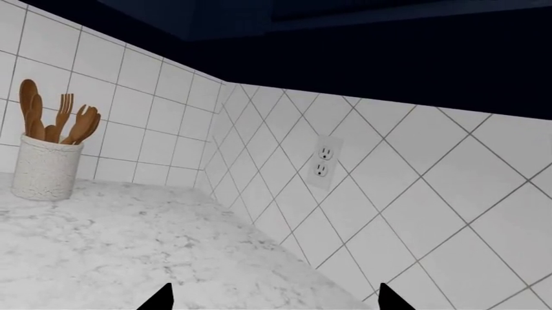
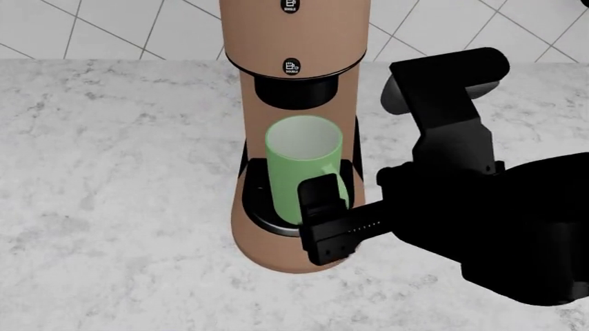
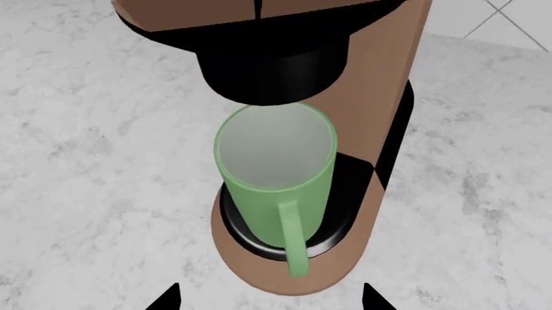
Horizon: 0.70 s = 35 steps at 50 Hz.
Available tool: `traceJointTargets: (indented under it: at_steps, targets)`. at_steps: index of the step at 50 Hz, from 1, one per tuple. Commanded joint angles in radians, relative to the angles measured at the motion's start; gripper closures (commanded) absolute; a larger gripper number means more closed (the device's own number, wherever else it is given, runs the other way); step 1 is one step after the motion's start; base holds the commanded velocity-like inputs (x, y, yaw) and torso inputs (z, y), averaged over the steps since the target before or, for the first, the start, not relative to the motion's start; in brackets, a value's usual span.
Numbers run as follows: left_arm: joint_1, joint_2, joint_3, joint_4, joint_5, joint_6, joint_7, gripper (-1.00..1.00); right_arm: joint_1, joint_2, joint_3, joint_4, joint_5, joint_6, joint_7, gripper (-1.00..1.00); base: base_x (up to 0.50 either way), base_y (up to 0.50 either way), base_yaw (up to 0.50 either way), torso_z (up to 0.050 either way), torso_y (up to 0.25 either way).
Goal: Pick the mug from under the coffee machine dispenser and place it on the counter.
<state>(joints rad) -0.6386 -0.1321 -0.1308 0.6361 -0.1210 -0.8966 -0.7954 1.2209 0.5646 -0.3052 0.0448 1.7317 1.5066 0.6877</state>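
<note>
Jaws of the right gripper (image 3: pixel 269 296) spread apart just before the handle of the mug (image 3: pixel 274 173), upright on the drip tray under the coffee machine dispenser (image 3: pixel 269 68) on the counter (image 2: pixel 120 172); left gripper (image 1: pixel 274 298) likewise open, well away from a utensil crock (image 1: pixel 45 166).

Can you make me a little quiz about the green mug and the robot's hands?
1. True or false: the mug stands on the drip tray beneath the nozzle.
2. Which gripper is closest to the mug's handle? A) left gripper B) right gripper
3. Fill in: the jar on the counter holds wooden ____.

Key: 1 true. 2 B. 3 utensils.
</note>
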Motion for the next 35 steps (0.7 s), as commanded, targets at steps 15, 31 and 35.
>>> traceJointTargets:
  at_steps: [15, 31, 35]
  targets:
    - [0.006, -0.011, 0.005, 0.007, -0.017, 0.006, -0.015, -1.0, 0.069, -0.028, -0.223, 0.142, -0.381, -0.127, -0.384, -1.0, 0.0, 0.0, 0.0, 0.0, 0.0]
    - [0.006, -0.016, 0.003, 0.005, -0.028, 0.01, -0.025, -1.0, 0.1, -0.06, -0.306, 0.216, -0.479, -0.199, -0.5, -1.0, 0.0, 0.0, 0.0, 0.0, 0.0]
    - [0.006, -0.017, 0.005, 0.006, -0.03, 0.008, -0.027, -1.0, 0.094, -0.065, -0.313, 0.22, -0.479, -0.205, -0.514, -1.0, 0.0, 0.0, 0.0, 0.0, 0.0]
